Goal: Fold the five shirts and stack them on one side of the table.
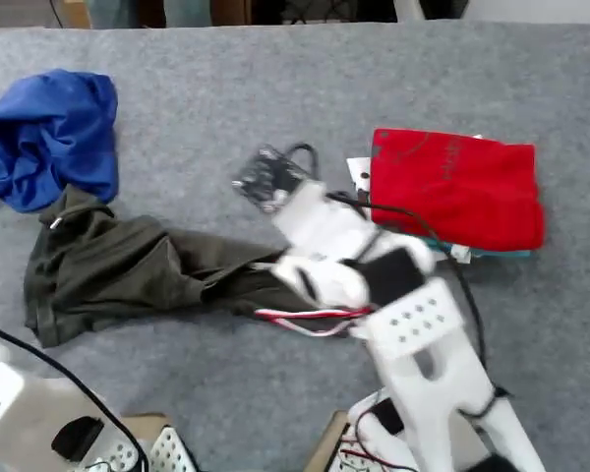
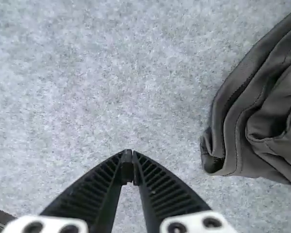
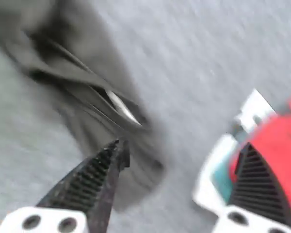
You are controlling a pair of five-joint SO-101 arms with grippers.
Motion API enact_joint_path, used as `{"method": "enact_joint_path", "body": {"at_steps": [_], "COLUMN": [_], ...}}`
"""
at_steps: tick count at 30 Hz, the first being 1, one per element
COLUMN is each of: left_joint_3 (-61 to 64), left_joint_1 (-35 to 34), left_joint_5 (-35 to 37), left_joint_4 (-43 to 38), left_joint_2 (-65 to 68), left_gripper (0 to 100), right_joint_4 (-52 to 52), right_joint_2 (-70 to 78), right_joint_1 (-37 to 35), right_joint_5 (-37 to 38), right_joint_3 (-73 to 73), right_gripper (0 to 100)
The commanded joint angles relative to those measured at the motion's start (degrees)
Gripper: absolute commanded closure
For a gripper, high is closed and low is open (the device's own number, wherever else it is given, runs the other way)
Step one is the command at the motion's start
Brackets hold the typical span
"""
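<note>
A dark olive shirt (image 1: 118, 265) lies crumpled and stretched out across the left-centre of the table. A blue shirt (image 1: 44, 133) is bunched at the far left. On the right, a folded red shirt (image 1: 457, 187) tops a stack with teal and white edges beneath it. My right arm (image 1: 324, 231) is over the olive shirt's right end. My right gripper (image 3: 184, 145) is open, with the olive shirt (image 3: 87, 92) on one side and the red shirt (image 3: 276, 141) on the other. My left gripper (image 2: 130, 158) is shut on nothing above bare cloth, beside an edge of the olive shirt (image 2: 262, 111).
A grey cloth (image 1: 226, 88) covers the table. My left arm's base (image 1: 39, 423) is at the near left corner. Red and white cables (image 1: 310, 320) hang from the right arm over the olive shirt's end. Open cloth lies along the back of the table.
</note>
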Motion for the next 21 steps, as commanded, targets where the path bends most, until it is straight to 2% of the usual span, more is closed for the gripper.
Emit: {"method": "enact_joint_path", "body": {"at_steps": [1,3,7,14,16,20,21], "left_joint_3": [1.5,3.0,3.4,3.8,3.8,3.8,3.9], "left_joint_1": [-0.5,-0.5,-0.7,-0.7,-0.7,-0.7,-0.7], "left_joint_5": [-0.3,-0.4,-0.5,-0.5,-0.5,-0.5,-0.5], "left_joint_4": [-0.1,-0.1,-0.1,-0.1,-0.1,-0.2,-0.7], "left_joint_2": [-2.5,-2.5,-2.5,-2.5,-2.5,-2.5,-2.5], "left_gripper": [97,97,97,97,97,97,97], "right_joint_4": [-5.5,-9.2,-10.5,-10.5,-10.4,-9.8,-8.9], "right_joint_2": [10.7,18.2,33.4,51.9,56.0,61.2,61.4], "right_joint_1": [-9.9,-13.7,-18.8,-22.8,-22.4,-18.5,-17.2], "right_joint_5": [-9.4,-12.8,-14.5,-18.5,-18.9,-18.7,-18.7], "right_joint_3": [-7.1,-9.6,-16.8,-28.6,-30.9,-34.4,-35.4], "right_gripper": [64.5,64.5,64.5,66.0,72.3,96.7,98.8]}}
